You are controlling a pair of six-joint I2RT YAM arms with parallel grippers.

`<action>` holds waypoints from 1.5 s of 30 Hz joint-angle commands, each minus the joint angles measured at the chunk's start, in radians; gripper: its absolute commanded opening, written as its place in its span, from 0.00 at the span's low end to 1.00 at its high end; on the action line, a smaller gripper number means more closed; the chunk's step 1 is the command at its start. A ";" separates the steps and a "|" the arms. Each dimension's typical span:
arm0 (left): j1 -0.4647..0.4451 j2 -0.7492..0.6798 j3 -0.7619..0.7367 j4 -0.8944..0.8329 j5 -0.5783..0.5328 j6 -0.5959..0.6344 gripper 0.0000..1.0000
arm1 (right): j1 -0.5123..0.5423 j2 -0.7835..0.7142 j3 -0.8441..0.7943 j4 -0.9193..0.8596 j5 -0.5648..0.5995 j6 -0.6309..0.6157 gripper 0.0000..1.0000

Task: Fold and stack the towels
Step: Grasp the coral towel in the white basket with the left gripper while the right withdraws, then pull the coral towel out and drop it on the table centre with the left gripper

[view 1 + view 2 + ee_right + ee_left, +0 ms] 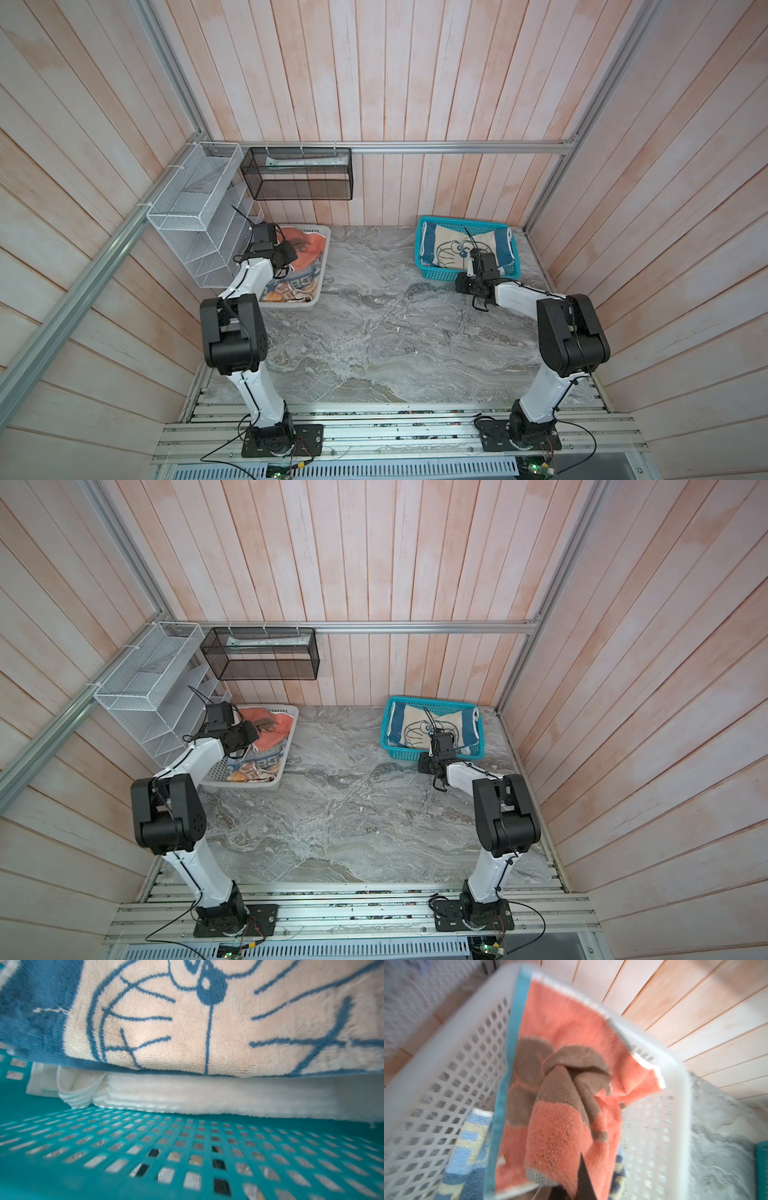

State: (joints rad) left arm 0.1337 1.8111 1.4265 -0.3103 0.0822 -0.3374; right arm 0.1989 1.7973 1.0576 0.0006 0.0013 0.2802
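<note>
1. Left gripper is clamped on a bunched mid-cloth fold of the coral towel; lifting it risks a tangled spread.
2. Beneath it, the block-lettered towel in the white basket may snag.
3. Right gripper: jaws are partly open. Doraemon towel lies ahead in the teal basket.

We are looking at a robot test cell dressed as a home corner: two arms are standing bolted to aluminium rails, plank walls and a metal frame are boxing in a marble-look bench, wire racks are hanging there, and baskets are holding towels.
</note>
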 commanded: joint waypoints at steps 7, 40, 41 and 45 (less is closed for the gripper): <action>-0.104 -0.421 0.000 -0.013 0.049 0.073 0.00 | -0.006 -0.123 0.071 -0.103 -0.103 -0.037 0.41; -0.520 -0.446 -0.478 -0.029 0.173 -0.251 0.47 | 0.345 -0.546 -0.445 -0.135 -0.188 0.218 0.41; -0.523 -0.431 -0.504 -0.007 0.181 -0.267 0.47 | 0.354 -0.515 -0.436 -0.121 -0.184 0.221 0.41; -0.521 -0.381 -0.581 0.044 0.100 -0.334 0.50 | 0.376 -0.391 -0.361 -0.115 -0.173 0.207 0.45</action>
State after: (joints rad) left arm -0.3920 1.3979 0.8864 -0.3420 0.2379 -0.6235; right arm 0.5583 1.3556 0.6388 -0.1650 -0.2062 0.4751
